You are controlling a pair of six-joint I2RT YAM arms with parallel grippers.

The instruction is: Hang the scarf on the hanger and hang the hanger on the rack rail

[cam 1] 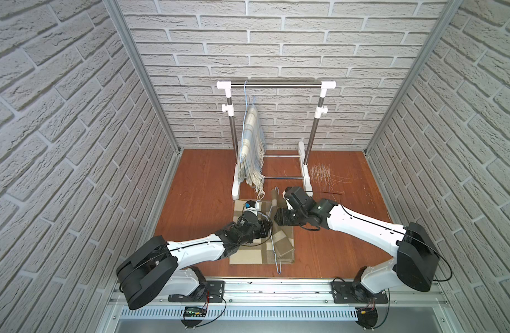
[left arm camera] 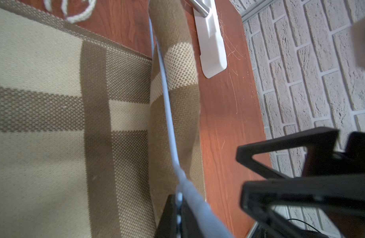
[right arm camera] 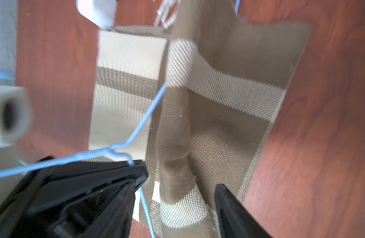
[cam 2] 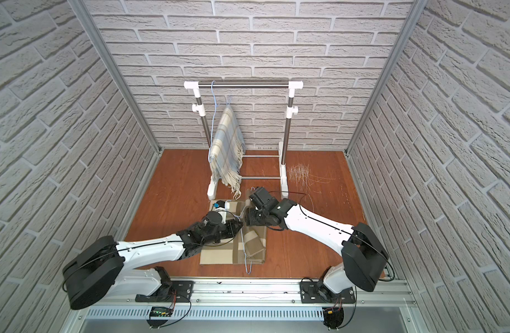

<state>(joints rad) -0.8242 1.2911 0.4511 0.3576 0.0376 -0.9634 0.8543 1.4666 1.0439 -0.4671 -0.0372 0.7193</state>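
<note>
- Left jaws: clenched on the hanger (left arm camera: 169,115), whose blue wire runs out ahead of them along a raised fold of cloth.
- Right jaws: released, standing apart (the left jaws hold the wire by its twisted neck).
- Scarf (cam 1: 262,253): lies on the worktop (cam 1: 196,201) beneath both jaws; its raised fold stands between the right jaws and just beside the left jaws.
- Rack (cam 1: 277,84): well beyond both jaws, with a pale scarf (cam 1: 252,138) hanging on it.
</note>
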